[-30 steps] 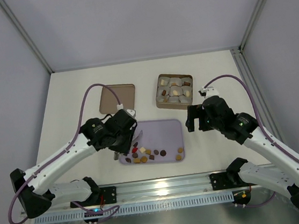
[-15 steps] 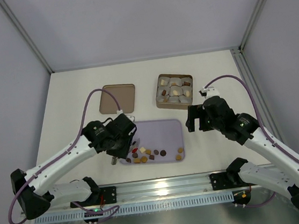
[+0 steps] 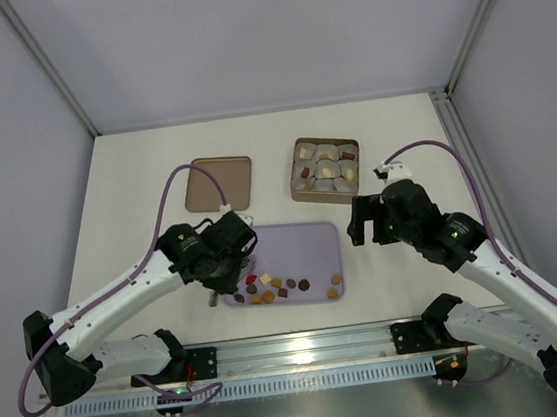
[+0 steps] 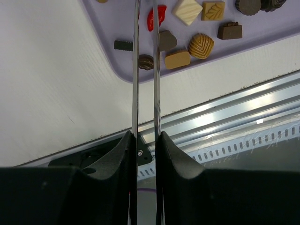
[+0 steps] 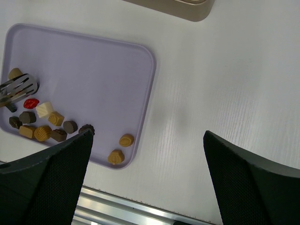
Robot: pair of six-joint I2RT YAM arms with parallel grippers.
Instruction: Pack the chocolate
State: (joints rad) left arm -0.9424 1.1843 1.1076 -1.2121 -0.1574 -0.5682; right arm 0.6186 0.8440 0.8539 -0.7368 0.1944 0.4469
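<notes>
Several chocolate pieces (image 3: 277, 287), dark, tan, cream and one red (image 4: 158, 17), lie along the near edge of the lilac tray (image 3: 302, 238). My left gripper (image 4: 145, 140) is shut on metal tongs (image 4: 135, 70), whose two blades run close together over the tray's near-left corner. Their tips leave the top of the left wrist view. In the right wrist view the tong tips (image 5: 21, 86) sit just above the red piece (image 5: 31, 102), and I cannot tell if they hold anything. My right gripper (image 5: 147, 136) hangs open over bare table right of the tray (image 5: 79, 75).
A tan box (image 3: 325, 170) with pale cup liners and a few pieces in it stands behind the tray. Its flat brown lid (image 3: 218, 183) lies to the left. The metal rail (image 4: 225, 112) runs along the table's near edge.
The left arm has shifted slightly toward the tray's near-left corner and the tong blades have drawn closer together. The right arm has barely moved.
</notes>
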